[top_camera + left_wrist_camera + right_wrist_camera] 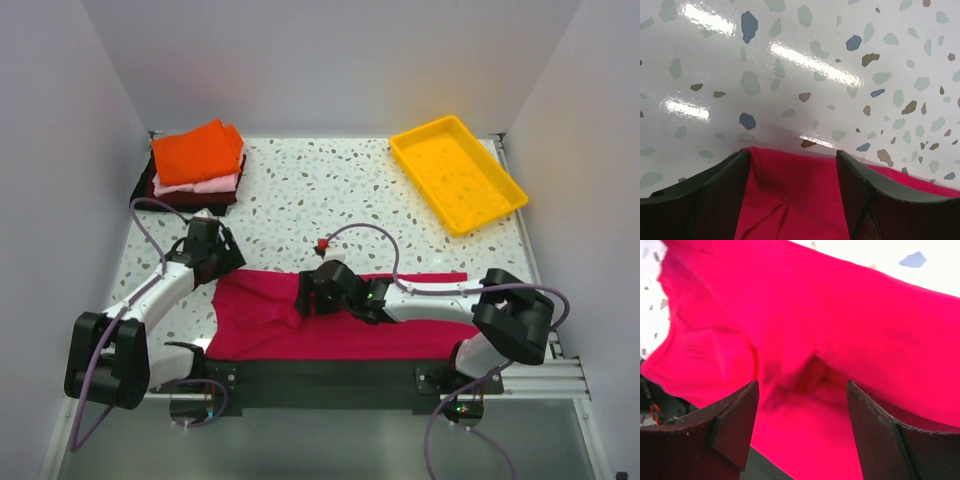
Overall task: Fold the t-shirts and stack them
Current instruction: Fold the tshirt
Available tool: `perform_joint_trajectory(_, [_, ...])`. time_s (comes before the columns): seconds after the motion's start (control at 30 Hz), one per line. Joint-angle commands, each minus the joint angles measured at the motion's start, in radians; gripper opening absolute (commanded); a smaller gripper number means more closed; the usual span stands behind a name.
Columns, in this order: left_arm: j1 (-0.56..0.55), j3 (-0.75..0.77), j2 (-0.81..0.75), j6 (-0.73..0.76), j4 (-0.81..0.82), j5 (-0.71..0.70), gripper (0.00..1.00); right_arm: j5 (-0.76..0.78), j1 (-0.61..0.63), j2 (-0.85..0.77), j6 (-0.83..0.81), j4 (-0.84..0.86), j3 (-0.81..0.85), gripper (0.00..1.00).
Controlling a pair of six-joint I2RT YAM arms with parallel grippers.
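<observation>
At near edge of table (330,190), crimson t-shirt (400,338), soft and limp; left gripper (792,170) wide astride its far edge, right gripper (802,395) wide over mid-cloth; probably best pinched at edges

No writing, label, brand, number or sign can be read in any of the three views.
</observation>
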Motion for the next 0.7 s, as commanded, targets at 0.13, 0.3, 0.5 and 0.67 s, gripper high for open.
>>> perform_joint_trajectory(0.13, [0.021, -0.005, 0.036, 0.039, 0.078, 0.011, 0.66, 0.061, 0.05, 0.032, 0.07, 0.049, 0.084, 0.72])
perform_joint_trajectory(0.3, [0.028, -0.003, 0.048, 0.05, 0.084, 0.015, 0.63, 0.063, 0.073, 0.014, 0.102, 0.035, 0.064, 0.72])
perform_joint_trajectory(0.5, [0.036, -0.003, 0.062, 0.053, 0.096, 0.026, 0.63, 0.069, 0.125, 0.03, 0.142, 0.017, 0.055, 0.72])
perform_joint_trajectory(0.67, [0.041, 0.006, 0.061, 0.056, 0.095, 0.031, 0.61, 0.066, 0.149, 0.05, 0.165, 0.046, 0.049, 0.7])
